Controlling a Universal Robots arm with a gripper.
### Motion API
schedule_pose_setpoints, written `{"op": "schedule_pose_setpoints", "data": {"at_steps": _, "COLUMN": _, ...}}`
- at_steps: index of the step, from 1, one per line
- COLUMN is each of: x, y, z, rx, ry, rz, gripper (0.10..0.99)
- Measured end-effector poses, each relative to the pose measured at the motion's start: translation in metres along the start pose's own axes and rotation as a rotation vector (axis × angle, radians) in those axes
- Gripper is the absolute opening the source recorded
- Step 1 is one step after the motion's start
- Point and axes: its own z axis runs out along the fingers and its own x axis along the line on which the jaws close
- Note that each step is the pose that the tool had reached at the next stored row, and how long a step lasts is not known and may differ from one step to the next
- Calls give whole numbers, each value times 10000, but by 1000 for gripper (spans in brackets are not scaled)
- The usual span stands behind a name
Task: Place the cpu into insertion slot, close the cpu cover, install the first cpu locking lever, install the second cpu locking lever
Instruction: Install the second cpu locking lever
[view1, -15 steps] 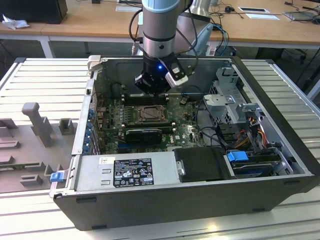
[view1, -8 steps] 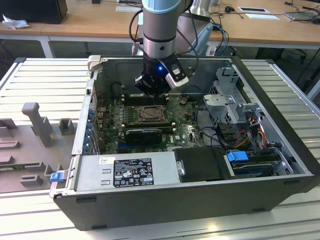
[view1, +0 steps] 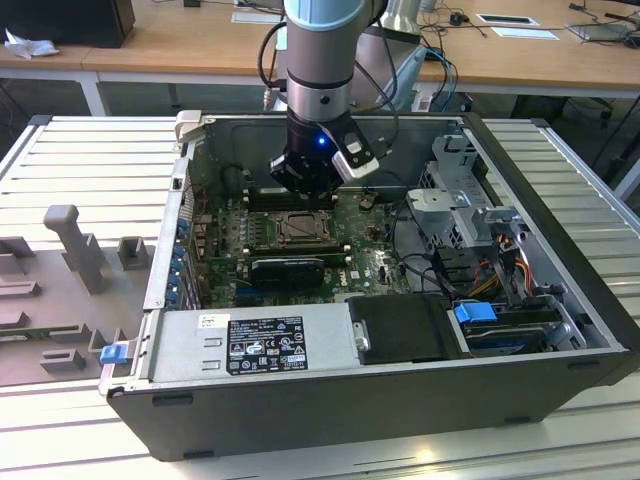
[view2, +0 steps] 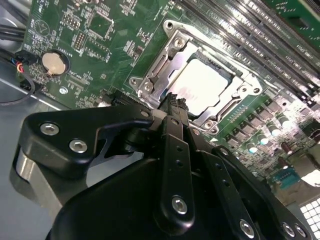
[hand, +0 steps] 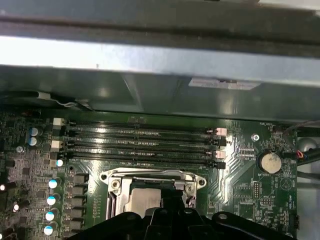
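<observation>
The cpu (view2: 207, 82) lies flat in the insertion slot (view2: 172, 47), pale and silvery. The silvery cpu cover (view2: 150, 75) frames it, lying down around the chip. In the first wrist view the slot's metal rim (hand: 150, 176) shows with the cpu (hand: 142, 202) inside. My gripper (view2: 175, 102) hangs just over one edge of the socket, its black fingers drawn together with nothing between them. From the exterior view, the gripper (view1: 303, 190) is inside the open computer case, just above the far side of the insertion slot (view1: 298, 230).
Long black memory slots (hand: 145, 142) run beside the socket. A coin battery (hand: 270, 162) sits on the green board. A black heatsink block (view1: 287, 268), power supply (view1: 250, 340), drive cage (view1: 470, 200) and cables crowd the case. Grey fixtures (view1: 75, 240) stand outside it.
</observation>
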Motion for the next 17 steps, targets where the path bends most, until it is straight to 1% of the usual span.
{"op": "schedule_pose_setpoints", "data": {"at_steps": 4, "x": 0, "y": -7, "z": -24, "rx": 0, "ry": 0, "rz": 1, "gripper": 106}}
{"op": "schedule_pose_setpoints", "data": {"at_steps": 6, "x": -2, "y": -3, "z": -78, "rx": 1, "ry": 0, "rz": 0, "gripper": 106}}
{"op": "schedule_pose_setpoints", "data": {"at_steps": 8, "x": -3, "y": -11, "z": -93, "rx": -1, "ry": 0, "rz": -1, "gripper": 106}}
{"op": "schedule_pose_setpoints", "data": {"at_steps": 10, "x": -1, "y": -30, "z": -95, "rx": 0, "ry": 0, "rz": 0, "gripper": 106}}
{"op": "schedule_pose_setpoints", "data": {"at_steps": 14, "x": 3, "y": -105, "z": -101, "rx": 1, "ry": 0, "rz": 1, "gripper": 106}}
{"op": "schedule_pose_setpoints", "data": {"at_steps": 17, "x": 5, "y": -139, "z": -103, "rx": 0, "ry": 1, "rz": 0, "gripper": 106}}
